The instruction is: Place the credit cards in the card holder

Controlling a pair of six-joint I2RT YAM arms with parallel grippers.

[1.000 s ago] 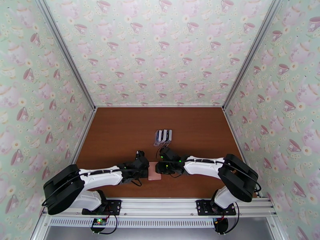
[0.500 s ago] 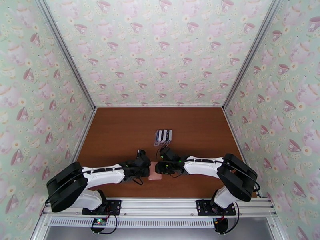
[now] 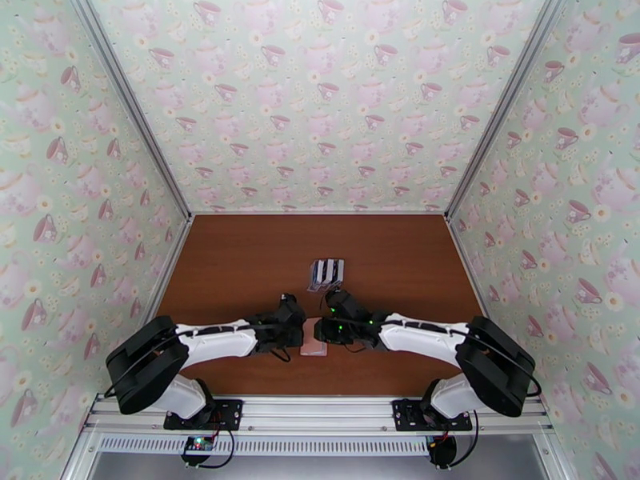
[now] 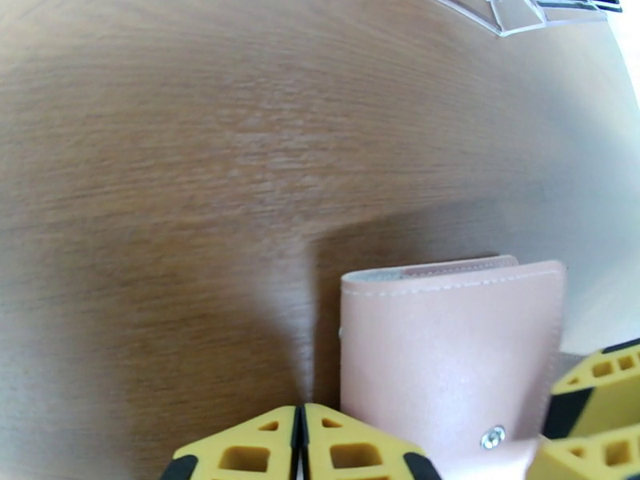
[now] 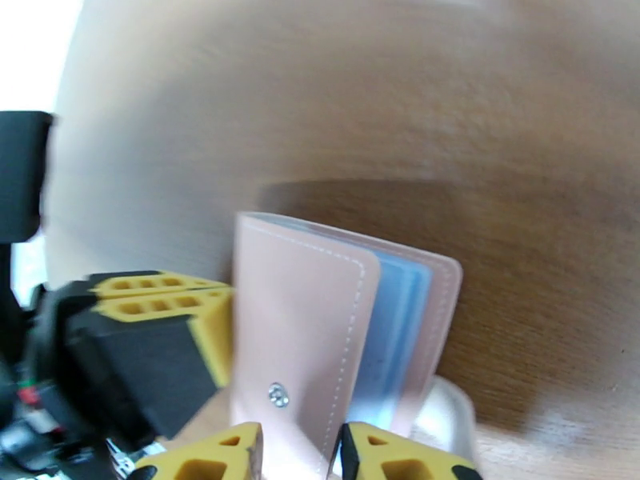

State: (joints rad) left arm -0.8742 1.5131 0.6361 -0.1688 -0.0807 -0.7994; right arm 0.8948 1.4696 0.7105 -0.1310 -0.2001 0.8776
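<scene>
The pink card holder (image 3: 313, 348) lies flat on the brown table (image 3: 240, 258), partly open, between my two grippers. In the right wrist view its front cover (image 5: 300, 330) with a snap stud runs down between my right gripper (image 5: 300, 456) fingers, which are partly open around it; bluish clear sleeves (image 5: 392, 330) show behind. My left gripper (image 4: 300, 442) is shut with nothing in it, its tips just left of the holder (image 4: 448, 346). The credit cards (image 3: 326, 270), black and white, stand in a clear rack farther back.
The clear slotted rack (image 4: 520, 6) stands a short way beyond the holder, mid-table. Patterned walls close the table in at the left, right and back. Open table lies on either side of the arms.
Both arms have shifted a little: the left gripper has closed in rightward on the holder, the right arm's elbow has swung outward. The holder has barely moved.
</scene>
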